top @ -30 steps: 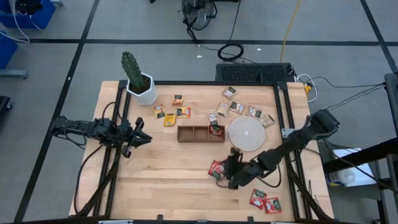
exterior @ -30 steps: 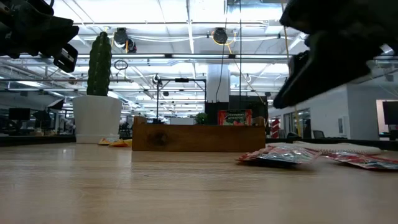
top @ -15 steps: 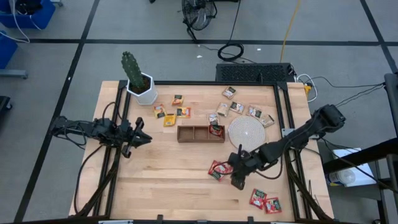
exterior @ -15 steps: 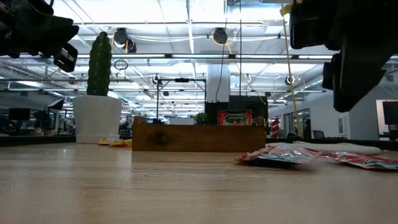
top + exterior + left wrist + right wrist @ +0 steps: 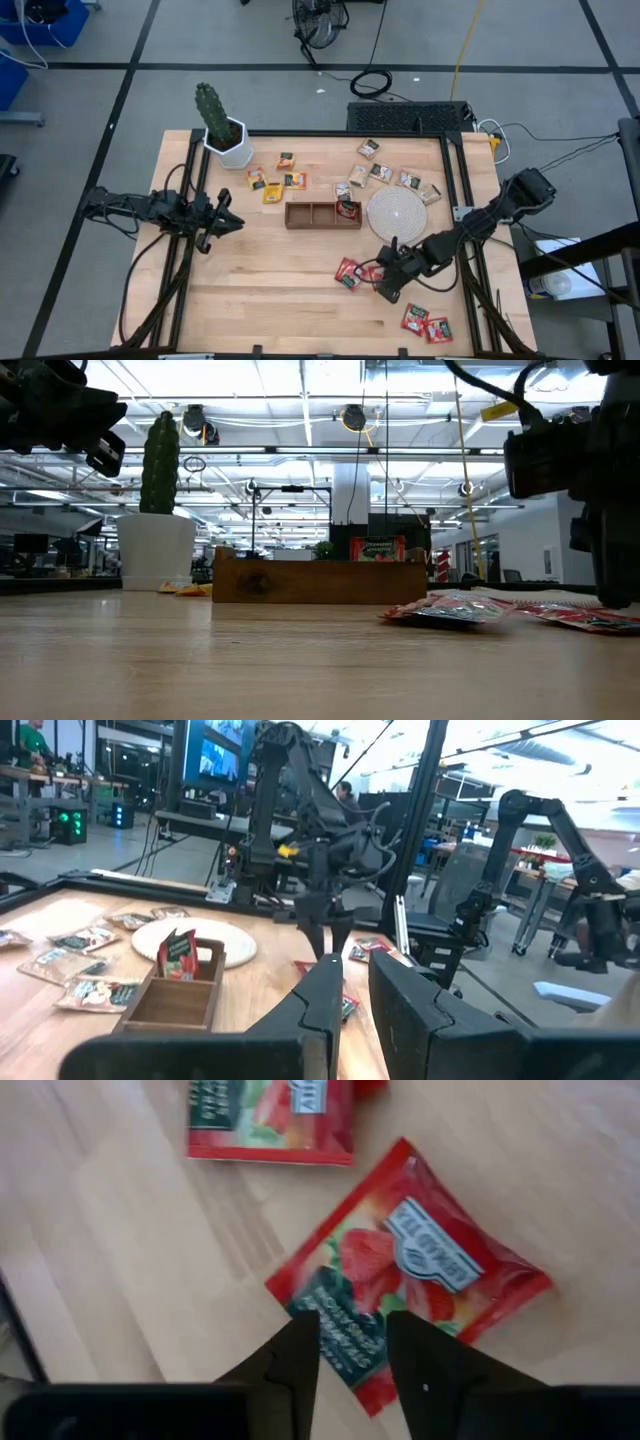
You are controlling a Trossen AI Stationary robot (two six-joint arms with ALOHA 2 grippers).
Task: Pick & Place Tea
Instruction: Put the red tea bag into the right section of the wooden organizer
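Three red tea sachets (image 5: 348,272) (image 5: 372,273) lie flat on the table near its middle right. My right gripper (image 5: 385,285) points steeply down over one of them (image 5: 420,1270), open by a narrow gap, its fingertips (image 5: 300,1350) over that sachet's corner. Another red sachet (image 5: 347,208) stands in the wooden tray (image 5: 310,215), beside the round disc (image 5: 395,213). My left gripper (image 5: 228,222) waits at the table's left edge, open by a slit, with nothing in it. My right gripper hangs over the corner (image 5: 350,1330) of the red sachet, which lies flat on the table. Whether its fingertips touch it, I cannot tell.
Yellow-orange sachets (image 5: 272,190) lie left of the tray and tan ones (image 5: 380,172) behind the disc. Two more red sachets (image 5: 425,323) lie near the front right corner. A potted cactus (image 5: 225,130) stands at the far left corner.
My right gripper has shifted a little toward the table's right edge and sunk. It has also rolled and tipped to point more steeply down over the red sachets. The sachets lie where they were.
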